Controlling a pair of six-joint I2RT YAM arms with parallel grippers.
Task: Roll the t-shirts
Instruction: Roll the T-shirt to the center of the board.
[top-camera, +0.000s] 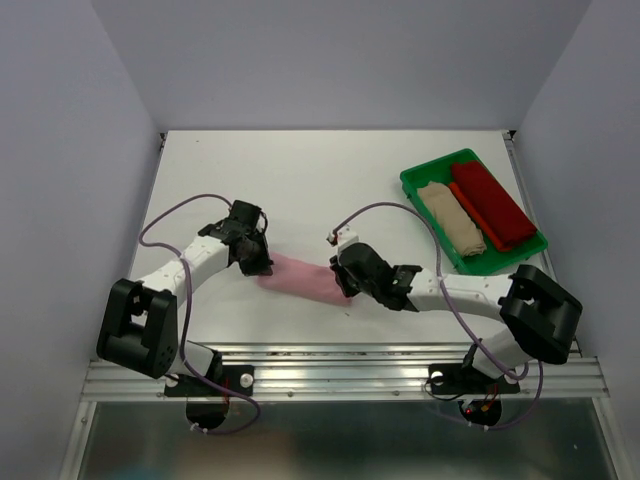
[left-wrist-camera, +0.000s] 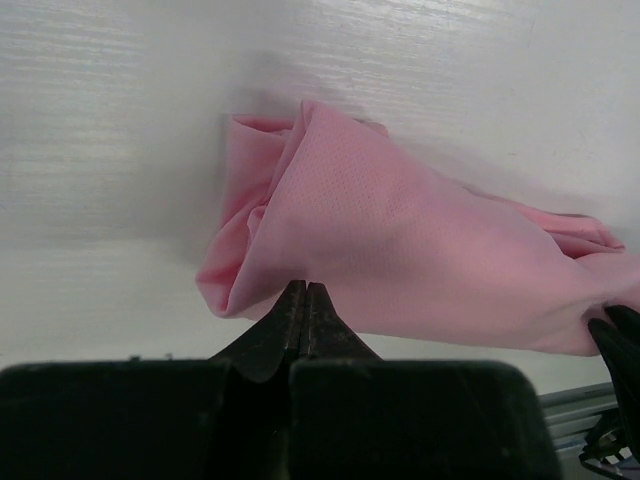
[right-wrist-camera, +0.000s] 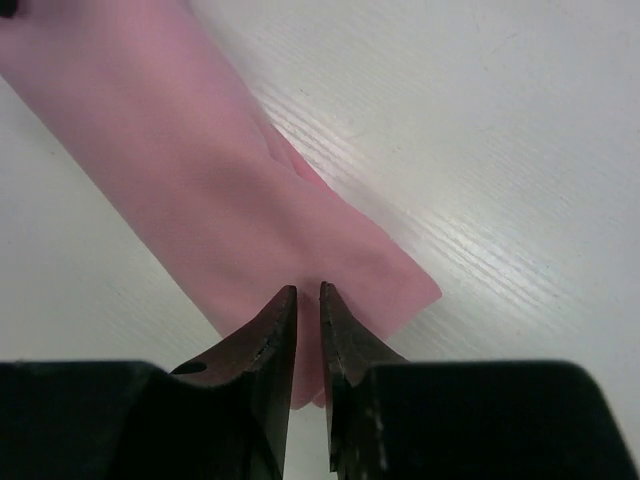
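White desk (top-camera: 300, 170) carries the rolled pink t-shirt (top-camera: 300, 277); left pincer (left-wrist-camera: 305, 290) is closed at its edge, right pincer (right-wrist-camera: 308, 292) slightly apart over its end. Green tray (top-camera: 425, 177) holds a beige t-shirt (top-camera: 452, 218) and a dark red t-shirt (top-camera: 492, 205).

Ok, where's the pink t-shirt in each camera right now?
Top external: the pink t-shirt lies low centre, a roll slanting down to the right.
Left wrist: the pink t-shirt fills the centre and right.
Right wrist: the pink t-shirt runs from top left down to centre.
Shared landmark: the white table lies under it in every view.
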